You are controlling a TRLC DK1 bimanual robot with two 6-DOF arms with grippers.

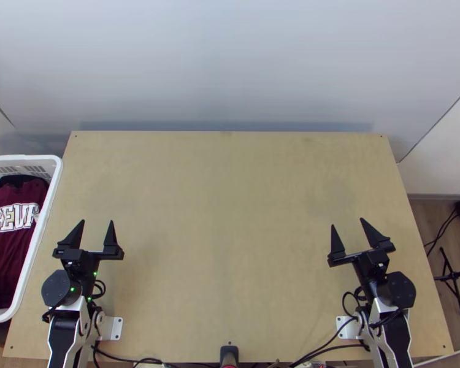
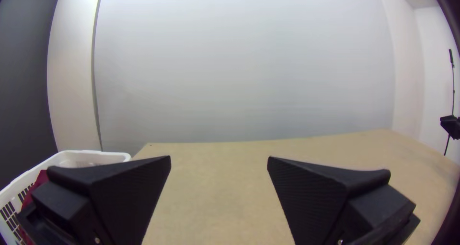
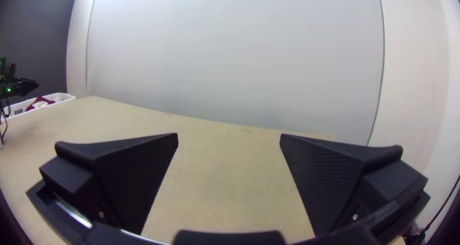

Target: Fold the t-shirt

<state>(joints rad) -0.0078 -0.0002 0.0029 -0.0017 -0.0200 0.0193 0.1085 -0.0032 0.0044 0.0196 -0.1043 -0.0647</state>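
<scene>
Pale grey wall [image 1: 230,61] rises beyond the light wooden worktop [image 1: 230,214]. By the worktop's left edge, a white plastic basket [image 1: 21,158] holds the maroon cloth with white lettering [image 1: 9,254] — presumably my t-shirt, loosely heaped. I expect it light and limp; I'd pinch an upper fold and lift well over the rim. Black left gripper [image 1: 97,221] and black right gripper [image 1: 348,222] sit toward the near corners — jaws spread, nothing between them — with broad wood across to spread it.

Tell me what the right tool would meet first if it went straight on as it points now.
Probably the pale panel behind the table: the right tool points out over the tabletop, and its way there looks free, though its height and tilt are hard to judge.
</scene>
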